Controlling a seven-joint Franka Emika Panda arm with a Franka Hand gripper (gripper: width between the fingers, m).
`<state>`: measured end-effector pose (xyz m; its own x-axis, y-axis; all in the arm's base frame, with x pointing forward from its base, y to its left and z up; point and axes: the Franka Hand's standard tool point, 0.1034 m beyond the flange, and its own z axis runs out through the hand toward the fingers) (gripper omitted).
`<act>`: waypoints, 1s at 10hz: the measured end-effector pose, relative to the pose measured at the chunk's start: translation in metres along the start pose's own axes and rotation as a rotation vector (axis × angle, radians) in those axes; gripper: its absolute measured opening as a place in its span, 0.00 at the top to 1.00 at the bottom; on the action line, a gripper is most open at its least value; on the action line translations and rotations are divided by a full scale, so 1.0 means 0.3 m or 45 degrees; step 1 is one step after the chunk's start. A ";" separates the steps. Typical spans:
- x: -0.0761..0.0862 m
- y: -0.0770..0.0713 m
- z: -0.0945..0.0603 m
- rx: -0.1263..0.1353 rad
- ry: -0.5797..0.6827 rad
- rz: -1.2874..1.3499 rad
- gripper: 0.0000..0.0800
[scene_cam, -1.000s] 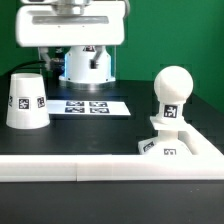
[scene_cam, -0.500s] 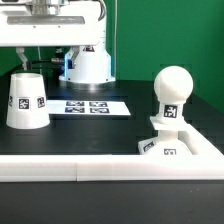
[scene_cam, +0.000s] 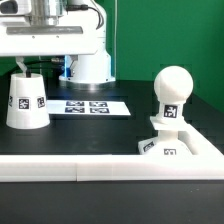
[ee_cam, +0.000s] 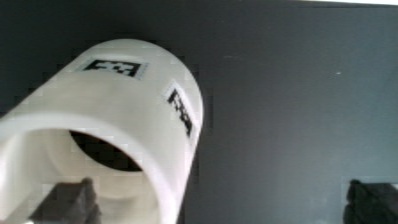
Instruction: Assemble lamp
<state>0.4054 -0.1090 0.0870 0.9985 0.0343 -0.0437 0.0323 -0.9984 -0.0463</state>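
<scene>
The tapered white shade (scene_cam: 26, 103) stands wide end down at the exterior view's left. In the wrist view the shade (ee_cam: 125, 120) is in the left half of the frame, seen from above with its dark top hole showing. My gripper (scene_cam: 33, 64) hangs just above the shade, open and empty. In the wrist view my gripper (ee_cam: 221, 200) has its two dark fingertips (ee_cam: 71, 202) far apart, and one tip shows inside the shade's top hole. The round-headed bulb (scene_cam: 175, 92) stands upright in the low angular base (scene_cam: 165, 147) at the exterior view's right.
The marker board (scene_cam: 88, 106) lies flat on the dark table between the shade and the bulb. A long white rail bar (scene_cam: 70, 165) runs along the front, and another (scene_cam: 208, 143) angles beside the base. The robot's white pedestal (scene_cam: 90, 65) stands at the back.
The arm has moved toward the exterior view's left and now sits over the shade. The shade, bulb and base have not moved.
</scene>
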 end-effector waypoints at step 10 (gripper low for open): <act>0.001 0.008 0.032 -0.008 -0.015 -0.010 0.94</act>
<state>0.4053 -0.1110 0.0773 0.9975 0.0427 -0.0555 0.0405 -0.9984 -0.0401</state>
